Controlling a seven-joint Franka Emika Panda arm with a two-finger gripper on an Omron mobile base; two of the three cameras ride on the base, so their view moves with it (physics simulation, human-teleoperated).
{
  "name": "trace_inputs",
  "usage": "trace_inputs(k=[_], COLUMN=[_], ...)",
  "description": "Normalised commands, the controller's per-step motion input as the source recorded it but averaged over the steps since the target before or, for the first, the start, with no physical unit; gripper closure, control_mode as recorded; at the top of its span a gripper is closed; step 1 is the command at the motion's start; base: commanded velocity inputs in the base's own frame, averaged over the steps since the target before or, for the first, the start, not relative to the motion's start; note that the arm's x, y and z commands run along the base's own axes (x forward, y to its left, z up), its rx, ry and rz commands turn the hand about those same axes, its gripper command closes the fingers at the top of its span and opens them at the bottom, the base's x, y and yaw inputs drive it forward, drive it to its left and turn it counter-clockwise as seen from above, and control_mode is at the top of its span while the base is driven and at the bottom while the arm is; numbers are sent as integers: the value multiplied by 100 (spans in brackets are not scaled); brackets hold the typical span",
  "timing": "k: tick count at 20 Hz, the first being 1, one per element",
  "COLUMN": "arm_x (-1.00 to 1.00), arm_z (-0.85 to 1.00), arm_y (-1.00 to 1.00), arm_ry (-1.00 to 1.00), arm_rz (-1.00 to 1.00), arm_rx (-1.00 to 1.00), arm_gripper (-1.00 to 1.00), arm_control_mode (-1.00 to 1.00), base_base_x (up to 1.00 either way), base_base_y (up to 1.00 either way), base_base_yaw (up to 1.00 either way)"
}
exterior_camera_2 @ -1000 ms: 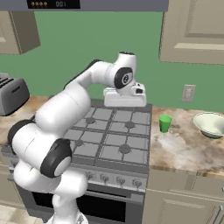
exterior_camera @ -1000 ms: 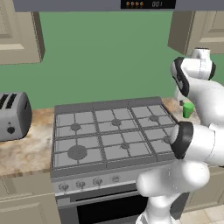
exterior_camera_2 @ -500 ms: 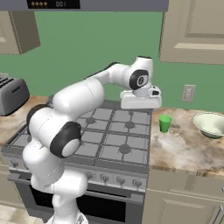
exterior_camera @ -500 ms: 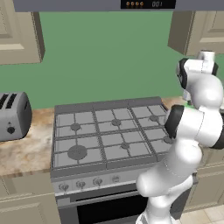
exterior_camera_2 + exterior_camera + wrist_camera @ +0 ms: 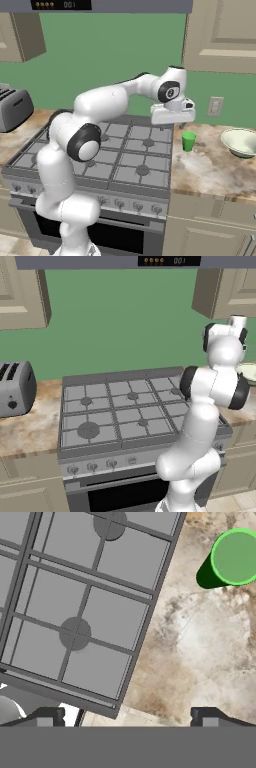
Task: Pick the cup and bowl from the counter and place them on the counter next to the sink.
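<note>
The small bright green cup (image 5: pixel 188 141) stands upright on the marbled counter (image 5: pixel 210 170) just right of the stove. In the hand view the cup (image 5: pixel 235 557) is at the upper right, seen from above. The pale cream-green bowl (image 5: pixel 242 141) sits farther right on the same counter, and its rim (image 5: pixel 248 371) peeks out behind the arm in the left base view. My gripper (image 5: pixel 172 121) hangs open and empty above the stove's right edge, a little left of the cup. Its fingertips (image 5: pixel 47 716) stand wide apart over the counter (image 5: pixel 200 642). The sink is out of view.
The grey gas stove (image 5: pixel 115 150) lies below the arm, with its right edge beside the cup. A silver toaster (image 5: pixel 15 388) stands on the counter to the stove's left. A wall outlet (image 5: pixel 215 106) and upper cabinets (image 5: pixel 225 35) sit behind the bowl.
The arm has swung to the right, carrying the hand from over the stove's back burners to its right edge near the cup. The gripper stays open; cup and bowl have not moved.
</note>
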Motion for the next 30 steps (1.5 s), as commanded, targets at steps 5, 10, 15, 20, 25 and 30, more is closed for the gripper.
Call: trace_inputs(k=[5, 10, 15, 20, 25, 30], arm_x=[53, 35, 9, 3, 33, 15], arm_z=[-13, -25, -21, -7, 0, -1], arm_y=[-16, -1, -11, -1, 1, 4], arm_ry=[0, -9, -15, -5, 1, 0], arm_rz=[0, 0, 0, -1, -1, -4], arm_rx=[0, 3, 8, 3, 0, 0], arm_gripper=[-100, -100, -100, -100, -100, -100], arm_control_mode=[-100, -100, -100, -100, -100, -100], base_base_x=[0, 0, 0, 0, 0, 0], base_base_y=[0, 0, 0, 0, 0, 0], base_base_yaw=[0, 0, 0, 0, 0, 0])
